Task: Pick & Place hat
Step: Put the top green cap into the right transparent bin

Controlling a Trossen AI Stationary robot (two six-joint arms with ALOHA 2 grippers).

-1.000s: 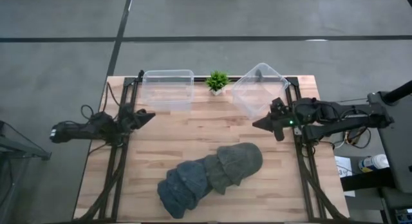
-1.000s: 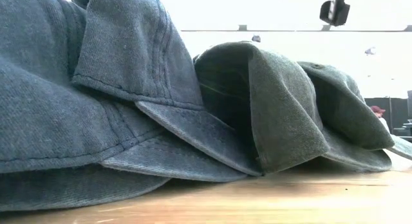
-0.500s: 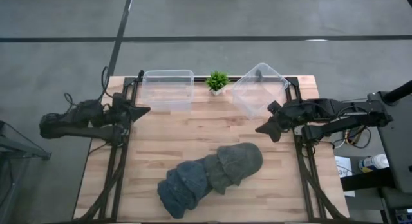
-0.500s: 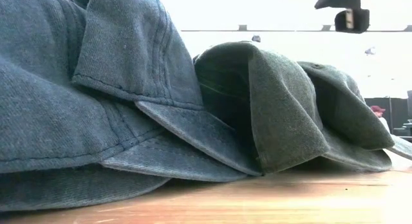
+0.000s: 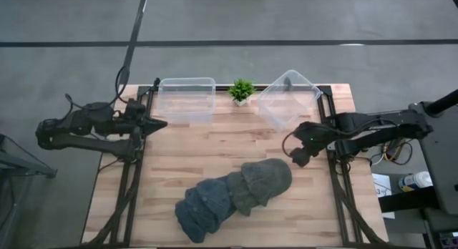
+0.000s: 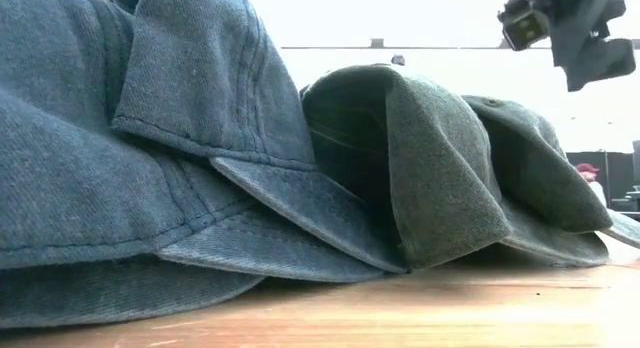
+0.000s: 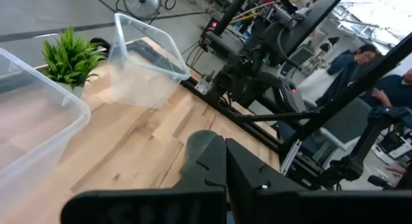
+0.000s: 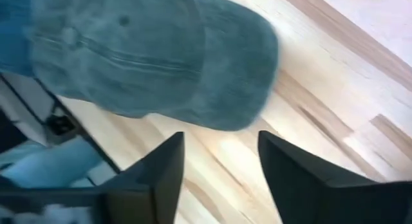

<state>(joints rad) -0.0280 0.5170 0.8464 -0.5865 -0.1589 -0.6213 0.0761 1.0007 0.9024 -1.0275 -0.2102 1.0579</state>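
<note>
Several denim hats lie overlapping in a slanting row on the wooden table (image 5: 215,145). The blue ones (image 5: 200,210) are at the near left and the grey-green ones (image 5: 268,179) at the right end, each resting on the one beside it. My right gripper (image 5: 293,153) hovers open just above and to the far right of the end hat (image 8: 148,53), tipped down toward it, touching nothing. It also shows in the low view as the right gripper (image 6: 585,43) above the hats (image 6: 420,178). My left gripper (image 5: 159,123) waits shut at the table's left edge.
Two clear plastic bins stand at the far edge, the left one (image 5: 187,99) upright and the right one (image 5: 288,97) tilted, with a small green plant (image 5: 242,89) between them. Bare wood lies between bins and hats. People sit beyond the table (image 7: 360,63).
My right gripper has swung from beside the tilted bin toward the near edge and down toward the row's right-end hat, tipping its fingers downward, and it has opened. My left arm has drawn back a little at the left edge, gripper still shut. The hats have not moved.
</note>
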